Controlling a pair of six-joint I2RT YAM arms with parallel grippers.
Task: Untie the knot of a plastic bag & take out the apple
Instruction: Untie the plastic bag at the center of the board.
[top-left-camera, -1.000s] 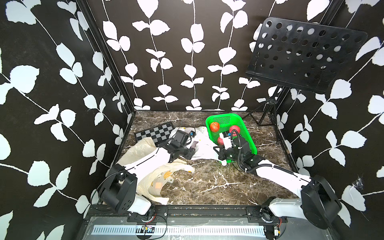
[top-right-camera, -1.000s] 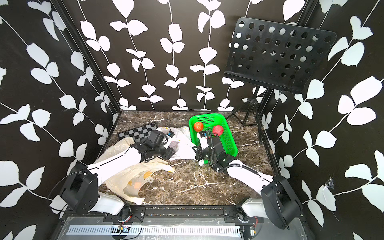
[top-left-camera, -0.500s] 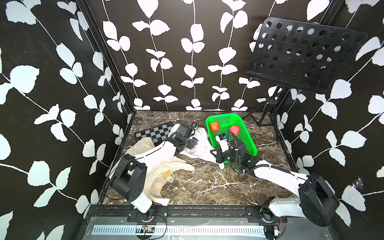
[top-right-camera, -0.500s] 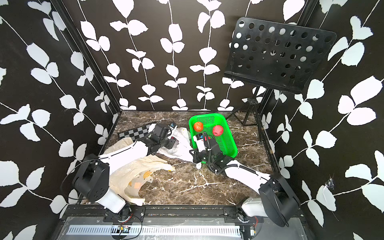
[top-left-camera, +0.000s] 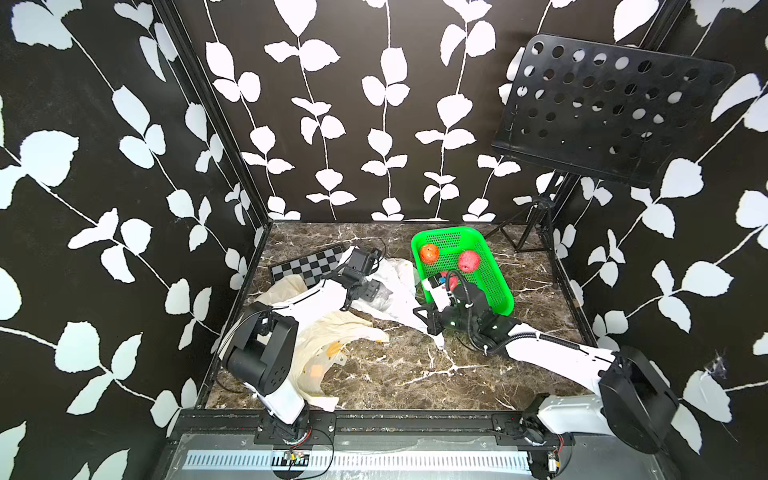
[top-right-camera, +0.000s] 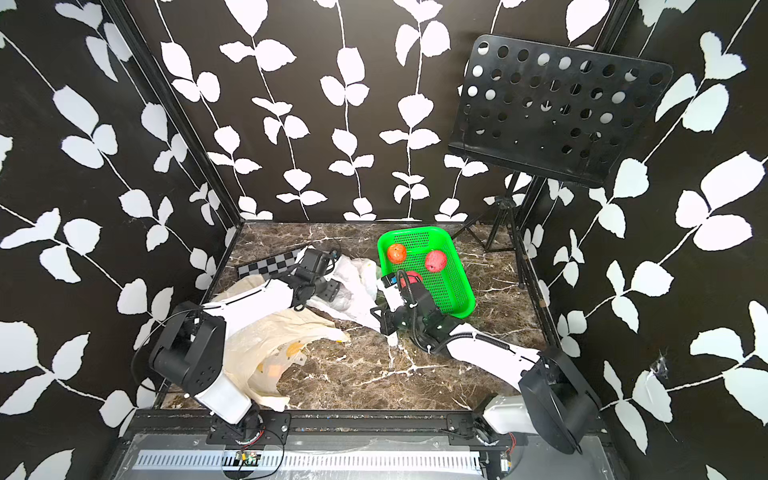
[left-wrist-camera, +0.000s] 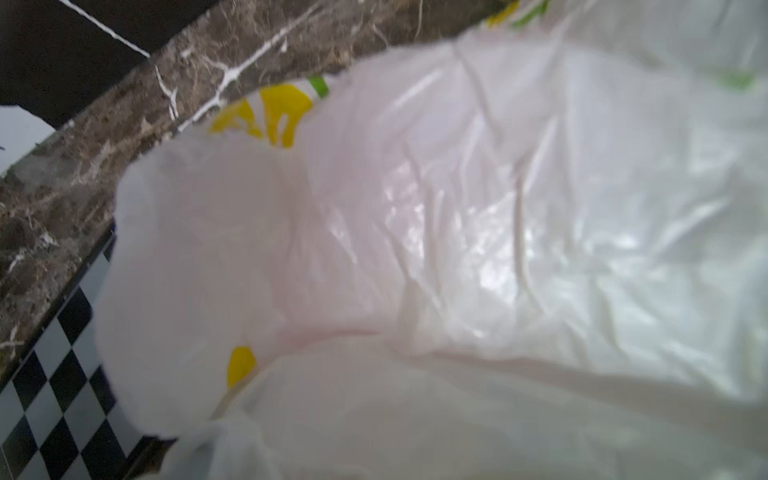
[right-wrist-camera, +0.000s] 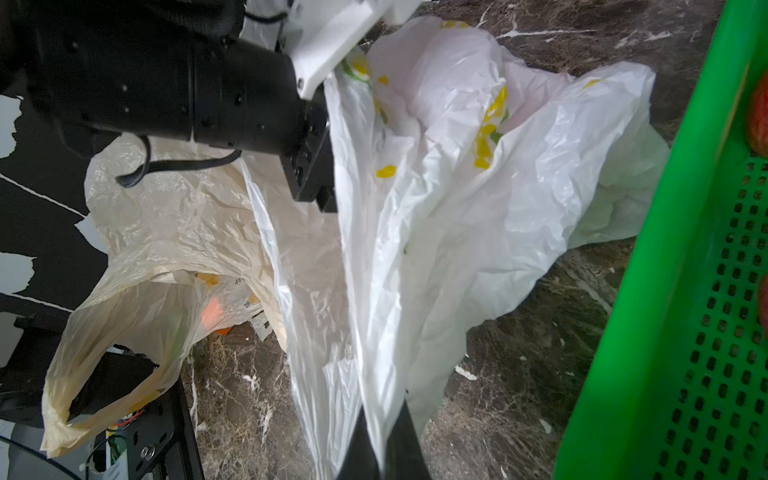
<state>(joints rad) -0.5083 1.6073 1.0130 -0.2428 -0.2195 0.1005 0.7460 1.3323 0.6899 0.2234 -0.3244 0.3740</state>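
The white plastic bag sprawls crumpled on the marble counter, just beside the green basket. Down by the basket's near corner, the right pincer is pressed together on a fold of that bag, pinching it tight. And the left pincer is buried in the bag's folds on the side away from the basket, so I cannot tell whether it's spread. Inside the basket, a red apple sits toward the far end, a second apple near it. A beige bag lies farther from the basket, beyond the white one.
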